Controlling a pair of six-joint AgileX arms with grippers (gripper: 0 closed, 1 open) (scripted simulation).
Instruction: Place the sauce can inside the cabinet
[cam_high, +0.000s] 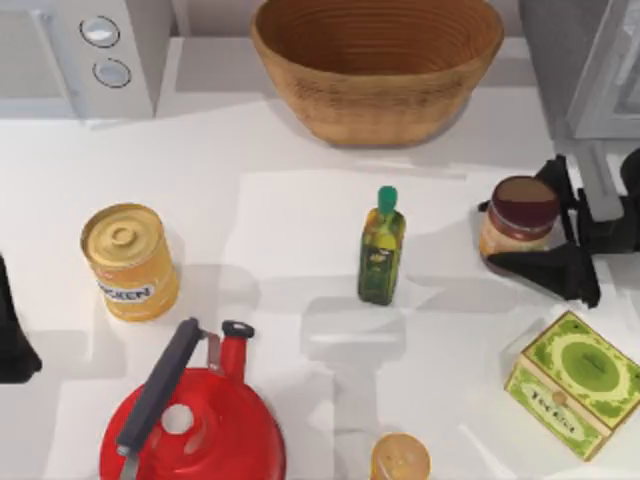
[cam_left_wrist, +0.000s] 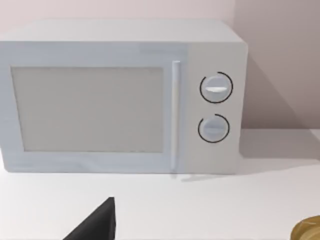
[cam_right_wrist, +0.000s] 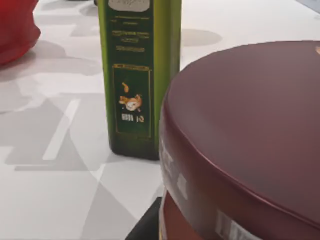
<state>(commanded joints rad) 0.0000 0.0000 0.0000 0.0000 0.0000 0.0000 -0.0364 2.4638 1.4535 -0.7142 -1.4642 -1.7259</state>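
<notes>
The sauce can (cam_high: 518, 218), with a dark maroon lid and an orange-brown body, stands upright at the right of the table. My right gripper (cam_high: 490, 236) reaches in from the right edge, one black finger on each side of the can's body, pressed against it. In the right wrist view the maroon lid (cam_right_wrist: 250, 135) looms very close, with one dark fingertip (cam_right_wrist: 146, 227) low beside it. The grey cabinet (cam_high: 556, 60) stands at the back right, behind the can, with its pale framed door (cam_high: 612, 75). My left gripper (cam_high: 12, 335) is parked at the left edge.
A green oil bottle (cam_high: 381, 250) stands just left of the can. A wicker basket (cam_high: 377, 60) sits at the back centre and a white microwave (cam_high: 85, 50) at the back left. A yellow tin (cam_high: 130, 262), a red kettle (cam_high: 195, 425), a small gold-topped can (cam_high: 400, 458) and a green tea box (cam_high: 575, 382) fill the front.
</notes>
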